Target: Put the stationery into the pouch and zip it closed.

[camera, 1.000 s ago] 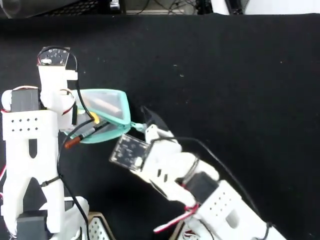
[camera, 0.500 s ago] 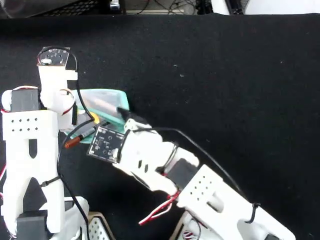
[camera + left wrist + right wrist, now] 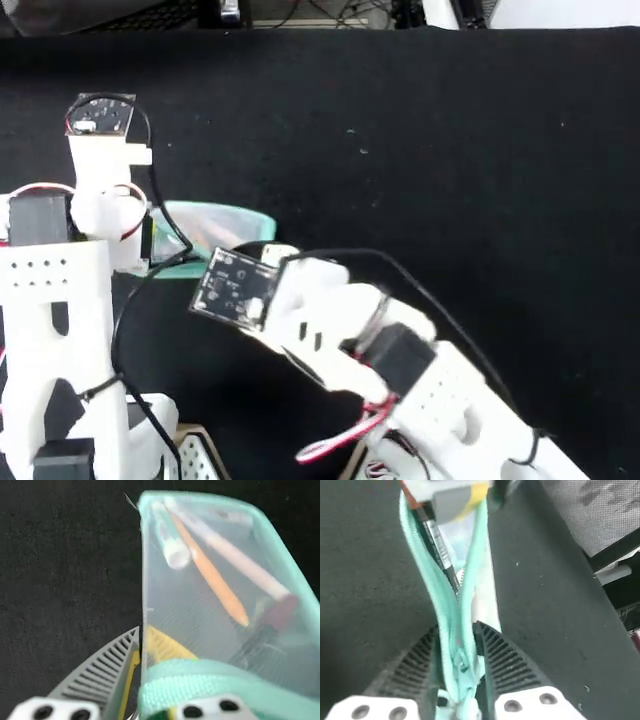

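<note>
A teal mesh pouch (image 3: 215,222) lies on a black desk (image 3: 450,150) between two white arms. The left tool (image 3: 145,650) is clamped on one end of the pouch. The right tool (image 3: 461,645) is pinched shut on the zip (image 3: 462,667) at the other end. Through the mesh show an orange pencil (image 3: 212,575), a white pen (image 3: 235,555) and a capped marker (image 3: 170,540). Beyond the right tool the zip tapes spread apart, with a dark pen (image 3: 437,545) in the gap.

The pouch looks light, soft and floppy, and would likely buckle unless held taut at both ends. The small pull is the place to grip, though it may slip.
</note>
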You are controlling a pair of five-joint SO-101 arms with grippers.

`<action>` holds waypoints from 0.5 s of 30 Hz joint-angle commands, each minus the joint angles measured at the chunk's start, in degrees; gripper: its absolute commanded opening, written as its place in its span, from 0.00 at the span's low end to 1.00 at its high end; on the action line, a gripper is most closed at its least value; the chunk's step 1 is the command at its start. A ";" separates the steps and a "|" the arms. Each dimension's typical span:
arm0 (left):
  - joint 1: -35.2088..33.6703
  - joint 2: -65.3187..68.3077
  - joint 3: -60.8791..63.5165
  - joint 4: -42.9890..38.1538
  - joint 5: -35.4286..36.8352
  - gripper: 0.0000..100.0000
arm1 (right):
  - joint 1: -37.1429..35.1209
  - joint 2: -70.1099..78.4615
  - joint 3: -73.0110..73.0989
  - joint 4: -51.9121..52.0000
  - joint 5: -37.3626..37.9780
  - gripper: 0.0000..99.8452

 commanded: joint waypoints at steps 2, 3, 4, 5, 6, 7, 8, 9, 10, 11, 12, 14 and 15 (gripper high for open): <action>-0.13 -0.62 -2.07 0.62 0.09 0.03 | -0.18 -3.65 -10.86 6.59 0.00 0.01; -0.13 -1.76 -2.07 0.62 0.09 0.03 | -0.18 -3.65 -11.38 7.21 0.00 0.01; -0.13 -3.25 -2.07 0.62 0.09 0.03 | -0.18 -3.65 -11.74 7.56 0.00 0.01; -0.13 -5.10 -2.07 0.62 0.09 0.03 | -0.18 -3.65 -11.82 7.65 0.00 0.01; -0.13 -7.30 -2.07 0.62 0.09 0.03 | -0.09 -3.56 -11.65 7.56 0.00 0.01; -0.13 -9.67 -2.07 0.62 0.09 0.05 | 0.09 -3.56 -11.38 7.38 0.00 0.01; -0.13 -12.31 -2.07 0.62 0.18 0.07 | 0.09 -3.30 -10.95 6.77 0.00 0.01; -0.22 -14.68 -2.07 0.53 0.18 0.11 | 0.62 -2.77 -10.42 6.07 0.00 0.01; -0.57 -16.88 -2.07 0.44 0.35 0.14 | 1.23 -1.98 -10.07 5.36 0.00 0.01; -0.57 -18.73 -2.07 0.35 0.35 0.17 | 1.67 -1.19 -9.63 4.75 0.00 0.01; -0.66 -20.57 -2.07 0.26 0.44 0.18 | 1.93 -0.40 -9.27 4.40 0.00 0.01; -0.66 -24.00 -1.45 -1.67 0.53 0.18 | 1.93 0.40 -8.48 4.22 0.00 0.01; -0.66 -25.49 -1.45 -2.46 0.53 0.18 | 1.93 0.48 -7.96 4.13 0.00 0.01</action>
